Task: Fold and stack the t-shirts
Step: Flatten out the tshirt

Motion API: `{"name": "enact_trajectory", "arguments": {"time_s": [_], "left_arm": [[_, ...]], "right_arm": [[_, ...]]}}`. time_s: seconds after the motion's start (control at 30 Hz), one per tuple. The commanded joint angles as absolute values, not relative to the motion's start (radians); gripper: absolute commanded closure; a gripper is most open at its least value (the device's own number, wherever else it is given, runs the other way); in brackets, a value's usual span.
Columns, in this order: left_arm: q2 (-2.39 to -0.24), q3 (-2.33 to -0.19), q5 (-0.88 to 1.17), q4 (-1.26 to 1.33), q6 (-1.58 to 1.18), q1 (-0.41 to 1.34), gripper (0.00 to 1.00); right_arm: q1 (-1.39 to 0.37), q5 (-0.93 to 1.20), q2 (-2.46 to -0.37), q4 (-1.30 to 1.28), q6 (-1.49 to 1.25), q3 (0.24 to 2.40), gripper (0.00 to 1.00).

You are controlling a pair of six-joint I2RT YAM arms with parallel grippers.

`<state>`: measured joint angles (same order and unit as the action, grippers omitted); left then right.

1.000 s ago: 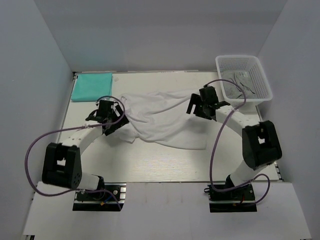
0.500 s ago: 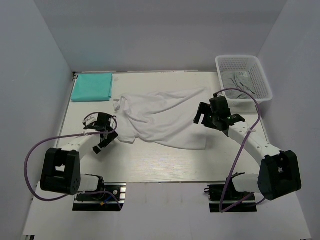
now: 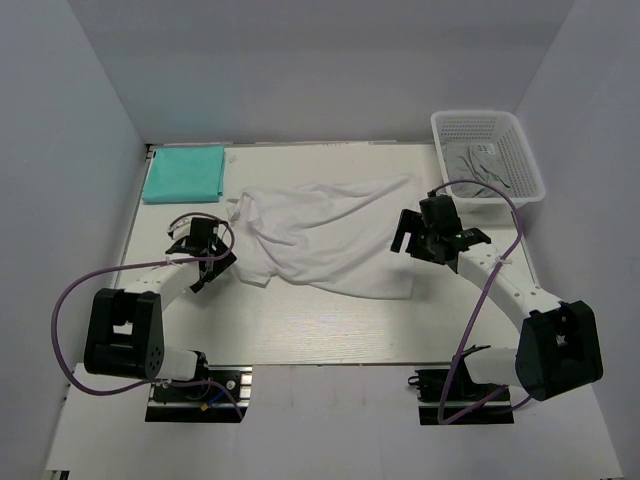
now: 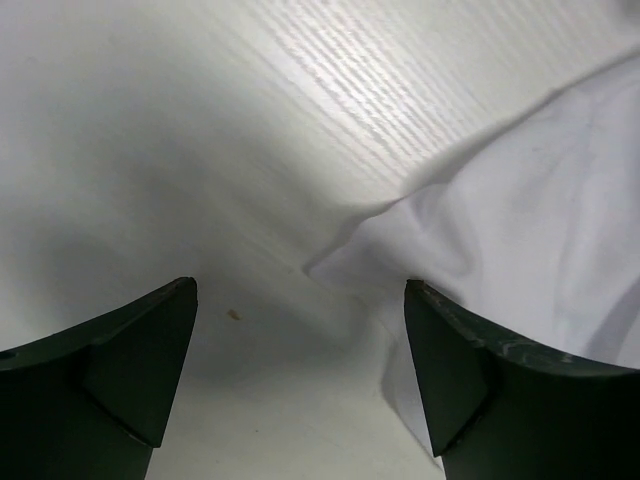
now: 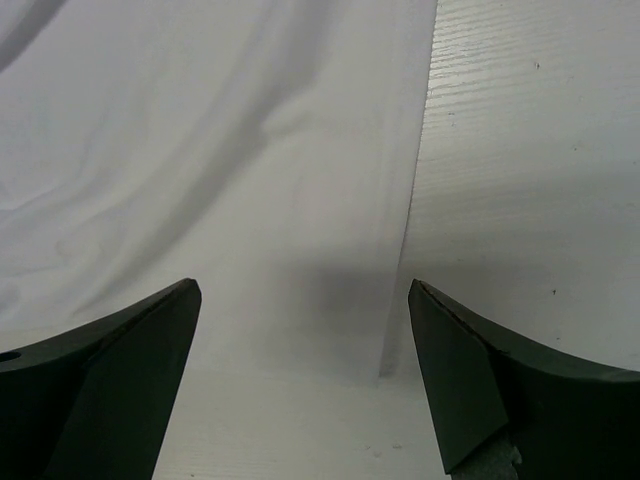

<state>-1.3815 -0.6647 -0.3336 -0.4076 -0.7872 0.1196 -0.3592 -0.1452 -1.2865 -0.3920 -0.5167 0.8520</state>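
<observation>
- Crumpled white cloth t-shirt (image 3: 325, 235) sprawls unfolded on the pale wooden table (image 3: 320, 325); a shallow grab could bunch it;
- folded teal cloth t-shirt (image 3: 184, 173) lies at the far-left corner;
- left gripper (image 4: 298, 300) and right gripper (image 5: 305, 295) gape wide, empty, at the white shirt's edges.

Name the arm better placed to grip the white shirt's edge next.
Left, likely. The right claw, open, hangs higher over the white t-shirt, its straight edge between the fingers. The left claw is low over the table, at one cloth corner.

Bright, even overhead light, soft shadows, mild blur in wrist views.
</observation>
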Motion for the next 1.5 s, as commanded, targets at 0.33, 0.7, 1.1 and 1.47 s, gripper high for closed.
{"name": "enact_trajectory", "arguments": {"time_s": [0.33, 0.7, 1.1, 1.47], "left_arm": [[-1.497, -0.689, -0.252, -0.324, -0.706, 0.117, 0.57], [-1.361, -0.666, -0.267, -0.371, -0.715, 0.129, 1.0], [-1.129, -0.549, -0.179, -0.359, -0.726, 0.129, 1.0], [-1.12, -0.54, -0.16, -0.359, -0.726, 0.129, 1.0]], "right_arm": [[-0.345, -0.189, -1.275, -0.414, -0.517, 0.864, 0.1], [-0.344, -0.152, -1.235, -0.544, -0.541, 0.808, 0.1], [-0.347, -0.025, -1.224, -0.321, -0.486, 0.585, 0.19], [-0.353, 0.046, -1.292, -0.27, -0.48, 0.612, 0.42]]}}
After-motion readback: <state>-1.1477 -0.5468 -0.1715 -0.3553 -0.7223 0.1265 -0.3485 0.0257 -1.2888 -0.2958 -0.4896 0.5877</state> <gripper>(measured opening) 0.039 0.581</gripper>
